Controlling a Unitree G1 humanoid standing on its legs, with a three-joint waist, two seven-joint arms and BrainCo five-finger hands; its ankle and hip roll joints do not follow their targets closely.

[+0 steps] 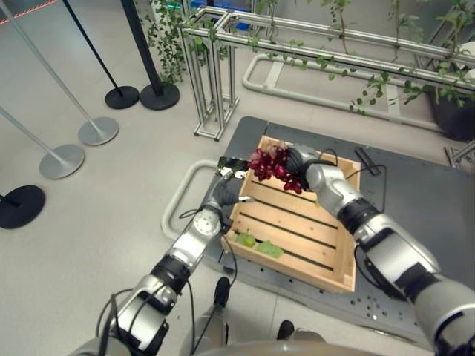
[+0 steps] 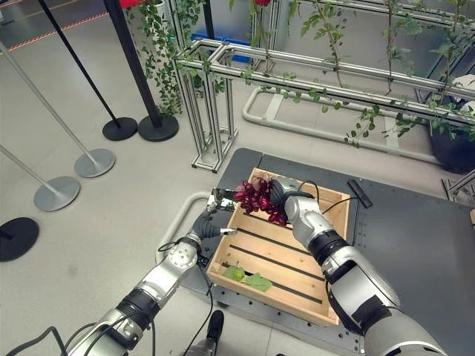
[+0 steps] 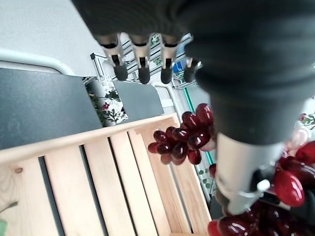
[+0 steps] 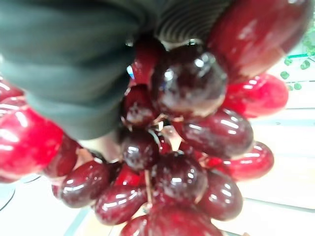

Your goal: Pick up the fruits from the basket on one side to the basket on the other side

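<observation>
- Leftmost, your left hand [image 1: 226,191] sits at the wooden crate's [image 1: 335,276] outer left wall, fingers [image 3: 142,73] straight and relaxed, holding nothing.
- Just right of it, a bunch of red grapes [image 1: 272,167] hangs over the crate's far left corner.
- Your right hand [image 1: 303,159] is curled round those grapes from the right.
- Nearer you, green leaves [image 1: 258,245] lie on the crate's slats.

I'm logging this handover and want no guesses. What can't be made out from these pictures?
- Right robot hand: its fingers are hidden by the red grapes in the eye views and the right wrist view.
- The other basket: nothing here shows it; only the wooden crate is seen.
- Left robot hand: by the grapes, contact unclear.
</observation>
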